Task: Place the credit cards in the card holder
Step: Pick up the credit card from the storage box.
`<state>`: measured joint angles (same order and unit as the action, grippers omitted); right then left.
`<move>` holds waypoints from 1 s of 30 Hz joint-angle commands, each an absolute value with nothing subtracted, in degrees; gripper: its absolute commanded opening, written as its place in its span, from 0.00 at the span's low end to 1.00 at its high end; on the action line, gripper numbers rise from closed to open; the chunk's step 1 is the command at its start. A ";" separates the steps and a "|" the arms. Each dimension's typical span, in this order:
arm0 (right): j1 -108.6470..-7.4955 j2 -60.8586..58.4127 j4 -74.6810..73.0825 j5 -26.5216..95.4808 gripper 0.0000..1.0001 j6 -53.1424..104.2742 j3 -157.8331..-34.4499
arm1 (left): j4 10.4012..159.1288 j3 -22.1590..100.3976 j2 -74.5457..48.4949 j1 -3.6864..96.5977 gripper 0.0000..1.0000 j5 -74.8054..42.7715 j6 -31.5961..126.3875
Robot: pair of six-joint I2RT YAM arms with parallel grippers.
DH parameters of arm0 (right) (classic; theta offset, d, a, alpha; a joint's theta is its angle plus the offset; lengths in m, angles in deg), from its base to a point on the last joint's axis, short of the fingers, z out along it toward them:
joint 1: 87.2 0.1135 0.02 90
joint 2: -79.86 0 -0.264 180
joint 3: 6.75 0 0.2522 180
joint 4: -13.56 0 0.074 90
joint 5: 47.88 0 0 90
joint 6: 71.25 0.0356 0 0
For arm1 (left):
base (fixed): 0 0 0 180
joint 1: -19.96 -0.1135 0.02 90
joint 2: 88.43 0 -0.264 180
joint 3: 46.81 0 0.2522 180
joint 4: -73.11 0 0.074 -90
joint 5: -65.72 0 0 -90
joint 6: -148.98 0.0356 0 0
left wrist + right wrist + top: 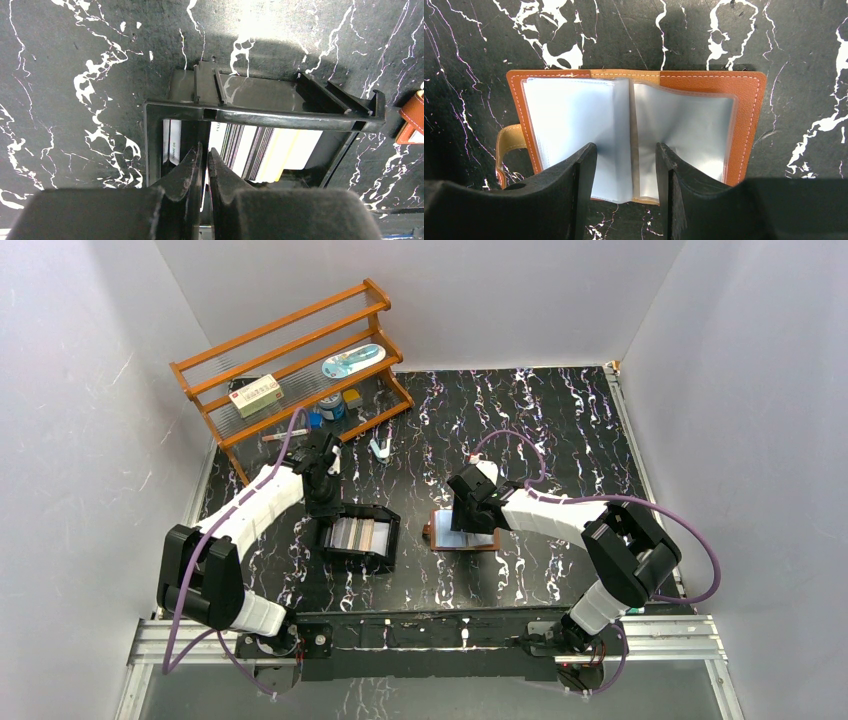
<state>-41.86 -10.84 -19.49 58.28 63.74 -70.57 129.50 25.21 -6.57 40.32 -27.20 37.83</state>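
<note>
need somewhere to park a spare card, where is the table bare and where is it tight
Bare table lies beyond the card holder toward the far right corner, and along the near strip between the black tray and the near edge. Crowded: the far left, around the wooden rack and the small items at its foot.

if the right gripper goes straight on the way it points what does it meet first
Probably the open card holder: the right gripper points at its centre fold, jaws open either side; depth is unclear.

Top view looks down from behind; wrist views face the black veined table (560,420) closely; all share the brown leather card holder (466,544) (411,117) (749,100).
</note>
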 commanded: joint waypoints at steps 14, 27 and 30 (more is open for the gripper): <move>-42.21 -11.68 -22.31 59.16 0.54 63.44 -69.89 | 129.50 25.79 -7.57 40.36 0.04 -23.06 37.31; -42.21 -11.35 -22.40 59.26 0.54 63.57 -69.55 | 129.32 25.75 -8.01 40.35 0.07 -22.59 37.09; -42.20 -11.36 -22.44 59.26 0.54 63.65 -69.55 | 129.32 25.91 -8.17 40.37 0.06 -22.35 37.09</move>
<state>-41.86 -10.82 -19.51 58.35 63.74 -70.57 128.91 25.21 -6.54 40.32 -24.66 37.35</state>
